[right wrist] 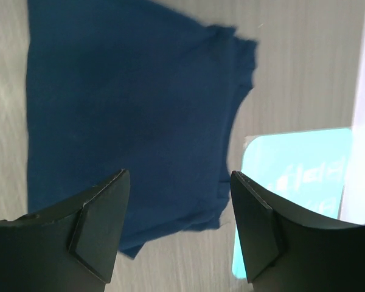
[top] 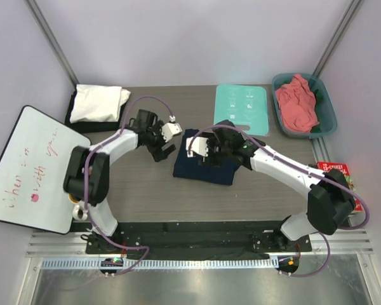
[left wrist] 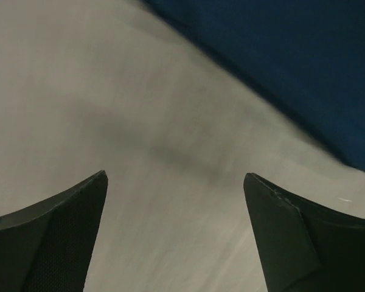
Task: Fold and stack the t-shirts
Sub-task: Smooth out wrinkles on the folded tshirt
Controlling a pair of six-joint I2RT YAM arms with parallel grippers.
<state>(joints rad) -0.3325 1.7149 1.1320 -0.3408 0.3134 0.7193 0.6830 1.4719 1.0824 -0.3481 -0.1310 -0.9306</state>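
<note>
Navy t-shirt [top: 203, 171] lies folded in a flat rectangle at the middle of the surface [top: 140, 190], and neither arm touches it. Left pincer [left wrist: 175, 182] stands wide open and empty over bare surface just beside the shirt's left edge. The right pincer [right wrist: 179, 179] hangs above the cloth, jaws well apart, holding nothing.

The risk from here, as I judge it, is a grab that catches only the top layer. That would peel the fold open on the way to the white t-shirt [top: 98, 103] at the back left. A low sideways approach by the left pincer could also bunch the edge.

From overhead the right arm covers the shirt's middle, and the left wrist view is blurred. The dark cloth [top: 70, 114] under the white one shows too little to name. How many shirts make up the salmon pink heap [top: 296, 105] in the teal tub [top: 330, 117] cannot be told.
</note>
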